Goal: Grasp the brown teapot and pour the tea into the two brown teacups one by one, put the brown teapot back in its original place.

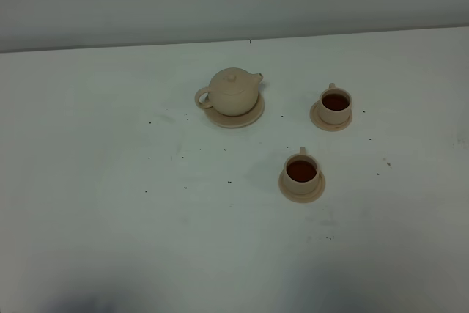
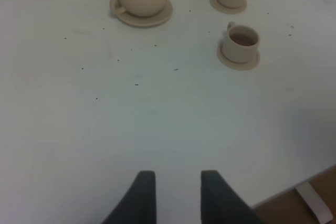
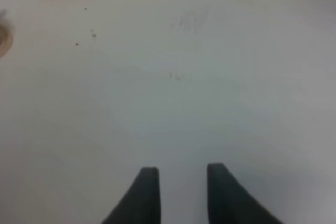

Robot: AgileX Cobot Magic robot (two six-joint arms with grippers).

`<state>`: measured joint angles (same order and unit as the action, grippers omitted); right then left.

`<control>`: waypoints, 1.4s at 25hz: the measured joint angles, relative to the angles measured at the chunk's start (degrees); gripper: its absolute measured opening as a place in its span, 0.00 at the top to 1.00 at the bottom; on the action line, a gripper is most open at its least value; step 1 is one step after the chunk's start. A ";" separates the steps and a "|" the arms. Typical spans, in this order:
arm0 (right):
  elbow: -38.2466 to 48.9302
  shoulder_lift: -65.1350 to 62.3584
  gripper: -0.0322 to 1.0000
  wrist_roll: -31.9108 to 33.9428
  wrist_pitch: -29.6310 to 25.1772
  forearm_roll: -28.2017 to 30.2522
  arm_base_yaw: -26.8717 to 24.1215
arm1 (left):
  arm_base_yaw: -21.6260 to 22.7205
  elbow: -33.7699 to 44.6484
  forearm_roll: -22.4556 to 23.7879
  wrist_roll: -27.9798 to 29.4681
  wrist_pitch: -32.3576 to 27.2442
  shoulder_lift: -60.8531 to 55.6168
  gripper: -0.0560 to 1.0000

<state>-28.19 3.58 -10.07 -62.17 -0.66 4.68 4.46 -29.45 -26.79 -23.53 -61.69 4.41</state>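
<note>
A: Two small pale tan cylindrical teacups [image 1: 335, 104] [image 1: 302, 172] stand on their little round saucers, both showing dark tea.

B: And the squat beige ceramic teapot [image 1: 233, 91] rests on its wide flat tan saucer [image 1: 236, 118], left of the cups. By the look of it, pouring and return are finished.

A: Left gripper [image 2: 178, 195] hangs well back over the white table [image 1: 110, 218], jaws parted, holding nothing.

B: Right gripper [image 3: 181, 192] likewise, spread and empty. Only dark specks [image 1: 185, 187] dot the tabletop; nothing blocks anything.
</note>
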 joint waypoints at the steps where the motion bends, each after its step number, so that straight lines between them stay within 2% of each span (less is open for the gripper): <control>1: 0.00 0.00 0.74 0.00 0.00 0.00 0.00 | 0.00 0.00 0.00 0.00 0.00 0.00 0.73; 35: 0.00 0.00 0.74 0.00 0.00 0.00 0.00 | 0.00 0.00 0.00 0.00 -0.05 0.00 0.72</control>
<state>-28.19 3.58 -10.07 -62.17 -0.66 4.68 4.46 -29.45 -26.79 -23.53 -61.74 4.41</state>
